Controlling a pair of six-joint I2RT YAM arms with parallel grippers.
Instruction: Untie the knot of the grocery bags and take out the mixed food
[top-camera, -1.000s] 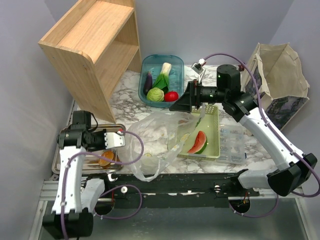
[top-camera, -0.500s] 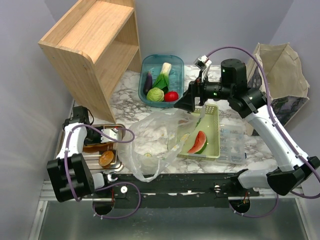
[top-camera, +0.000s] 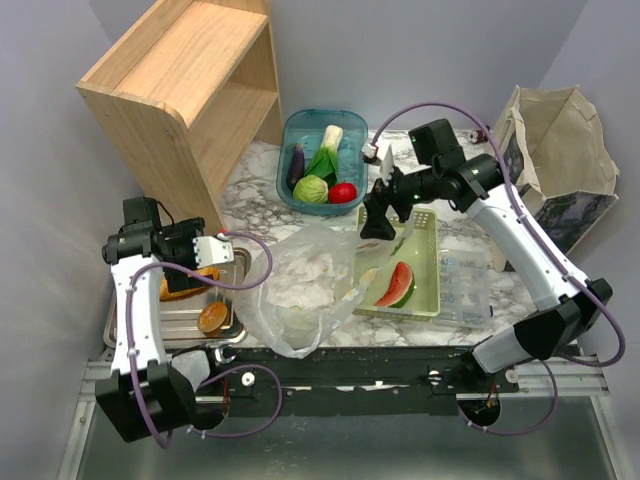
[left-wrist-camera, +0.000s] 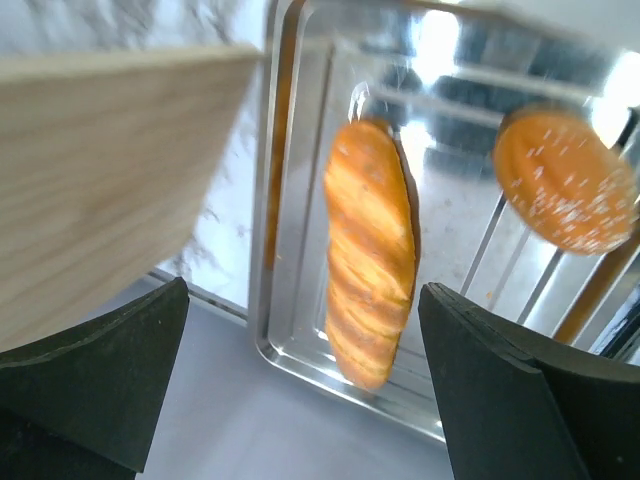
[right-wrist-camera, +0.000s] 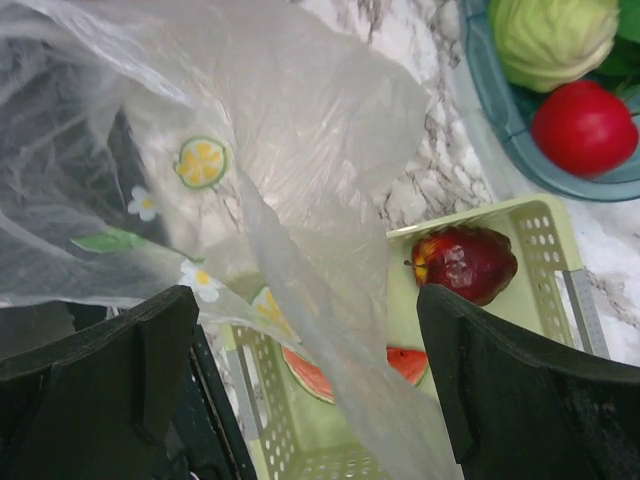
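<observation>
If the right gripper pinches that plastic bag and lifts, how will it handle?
Probably floppy: the plastic bag lies crumpled and slack, draped over the edge of the green basket. Likely light, so it may just stretch upward rather than lift whole. Its thin glossy film looks slippery; a shallow pinch might slide off.

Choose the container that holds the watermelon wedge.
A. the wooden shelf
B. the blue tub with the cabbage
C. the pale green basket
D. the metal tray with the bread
C: the top view shows the watermelon wedge lying inside the pale green basket, at its near end.
</observation>
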